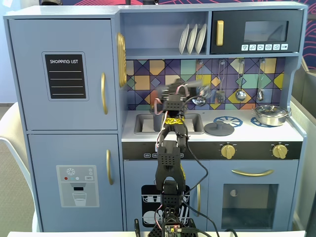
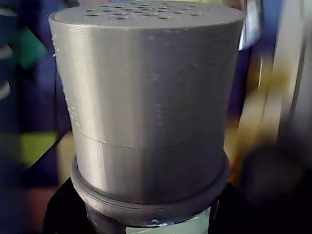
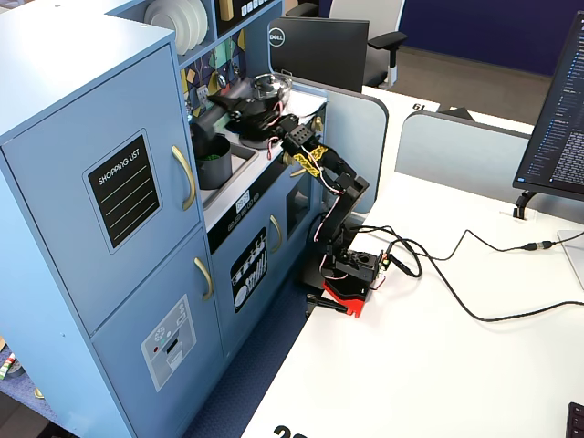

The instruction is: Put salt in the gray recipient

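The salt [image 2: 146, 97], a gray cylinder with holes in its top and a pale green label at its base, fills the wrist view. My gripper [image 2: 151, 220] is shut on its lower part, with black fingers [image 2: 66, 209] showing on both sides. In a fixed view the gripper [image 1: 183, 93] is motion-blurred above the sink, in front of the tiled backsplash. The gray recipient [image 1: 157, 120], a dark gray pot, stands in the sink and is partly hidden by the arm. The other fixed view shows the pot [image 3: 215, 162] just below and left of the gripper [image 3: 228, 105].
A flat gray knobbed lid [image 1: 219, 129] lies on the left burner. A shiny silver pan [image 1: 270, 114] sits on the right burner. Utensils [image 1: 240, 94] hang on the backsplash and plates [image 1: 192, 38] stand on the shelf above. Cables [image 3: 456, 283] run across the white desk.
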Controlling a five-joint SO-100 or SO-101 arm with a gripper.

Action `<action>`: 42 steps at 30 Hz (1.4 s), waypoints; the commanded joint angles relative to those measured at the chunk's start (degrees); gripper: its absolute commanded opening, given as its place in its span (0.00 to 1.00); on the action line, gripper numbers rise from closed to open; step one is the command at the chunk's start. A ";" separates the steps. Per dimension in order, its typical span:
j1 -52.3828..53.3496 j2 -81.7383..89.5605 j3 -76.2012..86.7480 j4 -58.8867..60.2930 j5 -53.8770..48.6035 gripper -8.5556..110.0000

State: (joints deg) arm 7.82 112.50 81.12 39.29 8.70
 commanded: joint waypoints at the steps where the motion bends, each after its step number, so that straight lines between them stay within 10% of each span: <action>1: -6.59 -3.96 -10.46 0.79 26.02 0.07; 12: -11.87 -8.61 -15.56 -11.07 42.10 0.07; 21: -8.79 -12.30 -24.08 14.33 48.25 0.07; 27: -12.30 -5.54 -11.07 -13.45 38.58 0.07; 36: -6.59 -11.07 -22.06 13.27 45.26 0.07; 42: -9.40 -5.98 -12.04 -10.55 39.55 0.07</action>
State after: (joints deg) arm 0.09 101.69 68.38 42.36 51.77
